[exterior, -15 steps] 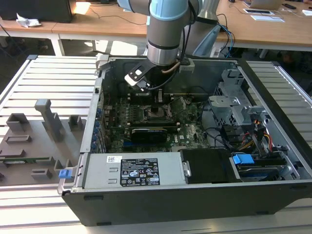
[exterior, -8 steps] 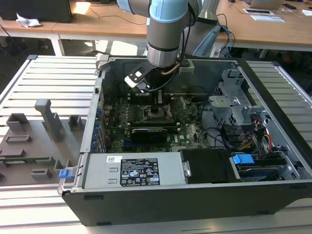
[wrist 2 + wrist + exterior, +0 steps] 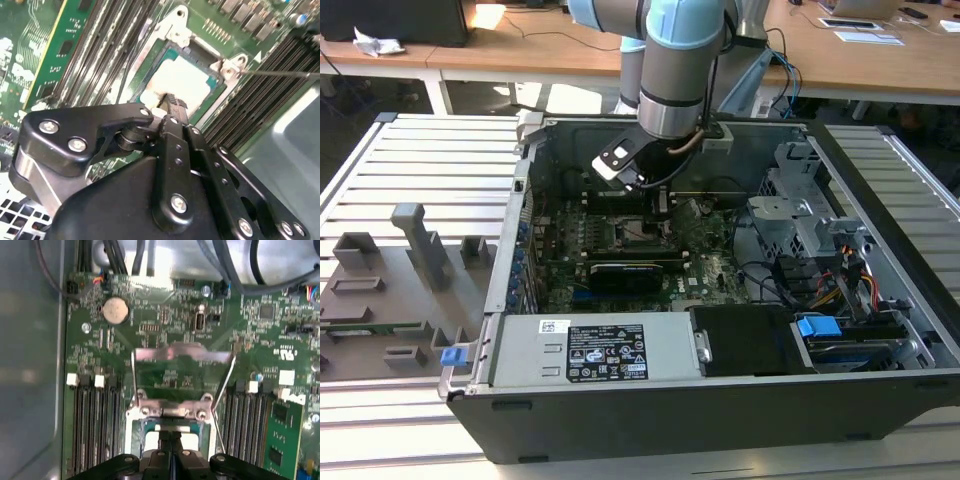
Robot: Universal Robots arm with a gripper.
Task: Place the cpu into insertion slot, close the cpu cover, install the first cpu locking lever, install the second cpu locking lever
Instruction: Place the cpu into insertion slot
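The cpu (image 3: 182, 80), silver-topped with a thin green rim, lies flat in the insertion slot (image 3: 220, 82) on the motherboard; a strip of it also shows in the first wrist view (image 3: 150, 436). My gripper (image 3: 171, 101) is shut, fingers pressed together, with the tips down at the cpu's near edge. In the exterior view the gripper (image 3: 653, 212) hangs inside the case just above the slot (image 3: 638, 234). The cpu cover (image 3: 182, 354) stands raised on its hinge, board visible through its window. Two thin wire levers (image 3: 226, 385) (image 3: 134, 382) stand released beside it.
Rows of black memory slots (image 3: 92, 430) flank the socket on both sides, one holding a green memory stick (image 3: 280, 440). The open case has a power supply (image 3: 590, 350) in front, drive cages (image 3: 810, 215) and cable bundles at the exterior view's right, and grey fixtures (image 3: 420, 245) outside it.
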